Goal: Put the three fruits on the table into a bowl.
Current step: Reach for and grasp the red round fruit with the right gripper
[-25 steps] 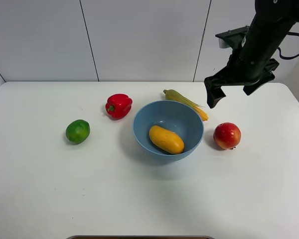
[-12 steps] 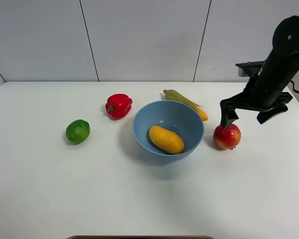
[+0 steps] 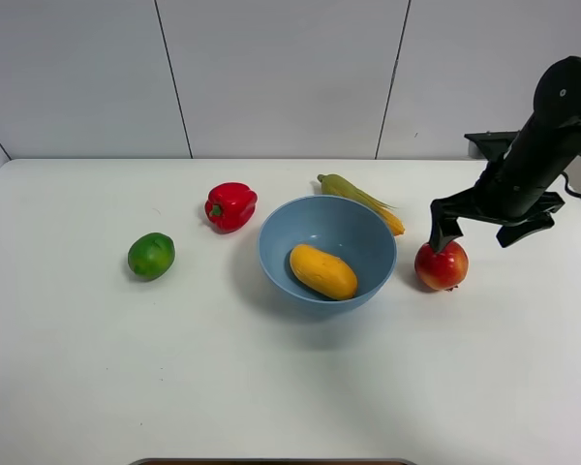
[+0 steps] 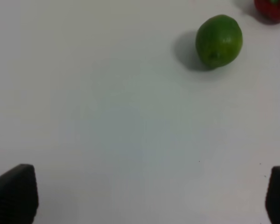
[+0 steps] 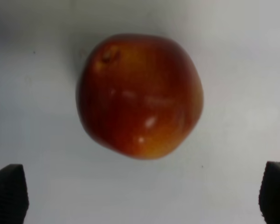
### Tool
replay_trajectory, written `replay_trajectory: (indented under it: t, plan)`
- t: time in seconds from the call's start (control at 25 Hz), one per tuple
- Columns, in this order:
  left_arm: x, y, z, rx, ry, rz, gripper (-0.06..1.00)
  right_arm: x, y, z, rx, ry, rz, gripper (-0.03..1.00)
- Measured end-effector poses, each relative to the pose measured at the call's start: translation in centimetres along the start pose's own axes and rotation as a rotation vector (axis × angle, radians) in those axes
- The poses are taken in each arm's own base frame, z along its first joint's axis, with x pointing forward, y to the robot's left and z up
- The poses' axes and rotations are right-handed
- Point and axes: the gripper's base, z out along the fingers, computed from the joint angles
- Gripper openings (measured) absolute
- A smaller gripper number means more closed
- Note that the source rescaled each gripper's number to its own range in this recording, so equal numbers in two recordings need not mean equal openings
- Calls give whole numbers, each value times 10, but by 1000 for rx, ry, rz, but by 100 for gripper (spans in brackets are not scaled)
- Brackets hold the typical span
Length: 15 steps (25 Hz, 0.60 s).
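A yellow-orange mango lies inside the light-blue bowl at the middle of the table. To the right of the bowl, a red apple rests on the table. My right gripper hangs open just above and behind it, one finger over its top. The right wrist view shows the apple ahead of the wide-spread right gripper. A green lime sits at the left. In the left wrist view the lime lies well ahead of my open left gripper.
A red bell pepper stands behind and left of the bowl. A corn cob lies behind the bowl's far right rim. The left arm does not show in the exterior high view.
My right gripper has swung right and down from above the corn to hover at the apple. The fruits and the bowl have not moved.
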Motion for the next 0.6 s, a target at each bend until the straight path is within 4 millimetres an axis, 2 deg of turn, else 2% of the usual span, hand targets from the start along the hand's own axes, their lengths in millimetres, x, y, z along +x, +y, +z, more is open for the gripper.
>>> replay_trajectory:
  t: [0.6]
  plan:
    - [0, 0, 0, 0, 0, 0, 100, -10, -4, 56, -21, 61, -2, 100]
